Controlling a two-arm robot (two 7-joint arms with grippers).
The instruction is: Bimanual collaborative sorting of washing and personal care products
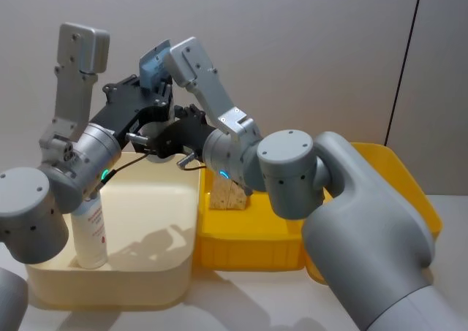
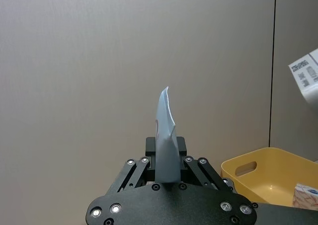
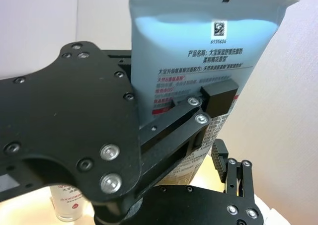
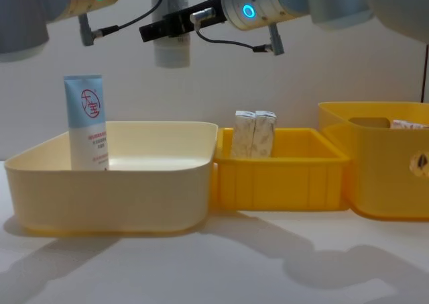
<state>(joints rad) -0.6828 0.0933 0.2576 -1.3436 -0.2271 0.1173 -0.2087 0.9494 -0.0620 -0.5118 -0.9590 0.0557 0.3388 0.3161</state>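
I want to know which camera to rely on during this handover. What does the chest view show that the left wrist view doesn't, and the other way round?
The chest view adds the cream bin and the tube with the red circle logo standing upright at the bin's left end. The left wrist view adds the grip: the left gripper is shut on the raised tube, seen edge-on with its flat end pointing away from the gripper. Both views share that raised tube, whose cap end hangs high above the cream bin in the chest view.
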